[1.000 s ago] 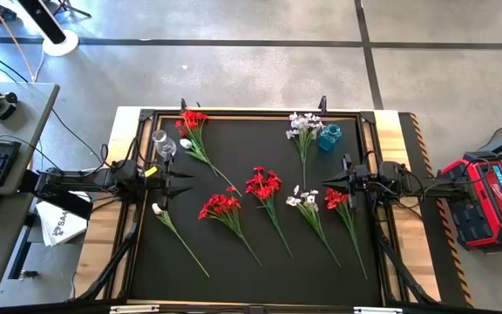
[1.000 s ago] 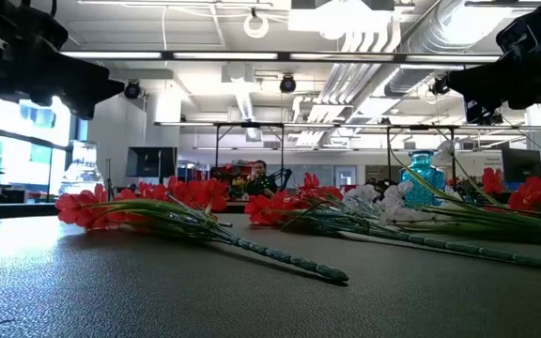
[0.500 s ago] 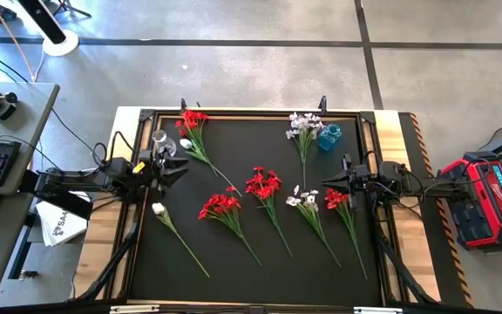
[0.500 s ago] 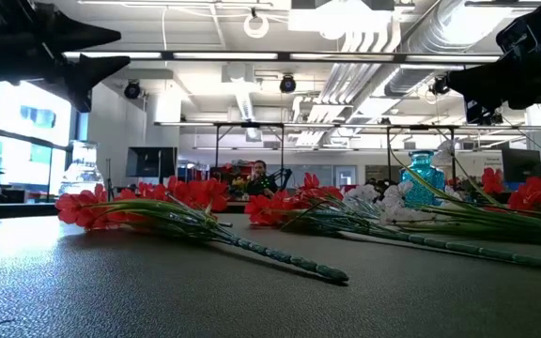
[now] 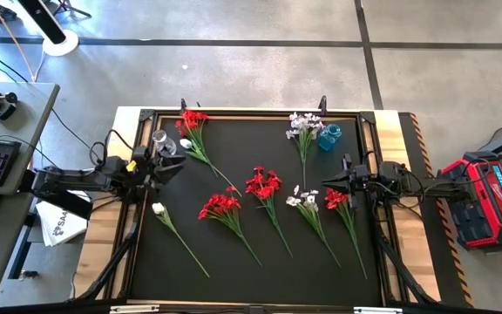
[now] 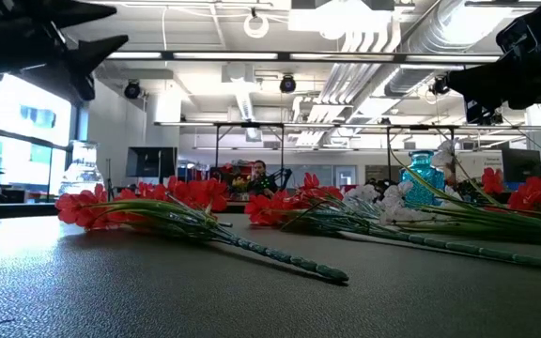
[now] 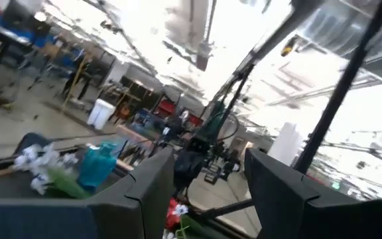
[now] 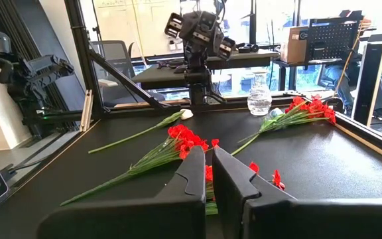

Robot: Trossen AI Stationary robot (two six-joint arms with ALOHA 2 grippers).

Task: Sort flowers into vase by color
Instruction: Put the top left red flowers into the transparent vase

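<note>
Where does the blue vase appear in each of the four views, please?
High view: blue vase near the mat's far edge, right of centre, beside a white spray.
Low view: at the right, behind white blossoms.
Left wrist view: lower left.
Right wrist view: not in it.
Shared landmark: that white spray.

Your high camera is looking straight down, well above the black table [image 5: 260,262], taking in both arms. Your low camera is sitting at tabletop level, facing across into the room; the blue vase [image 6: 423,178] is appearing there and from above [image 5: 329,137]. Your left wrist camera is pointing up and across between its own jaws. Your right wrist camera is looking level ahead of its jaws, sharing the clear vase [image 8: 259,101] with the high view [image 5: 159,139].
</note>
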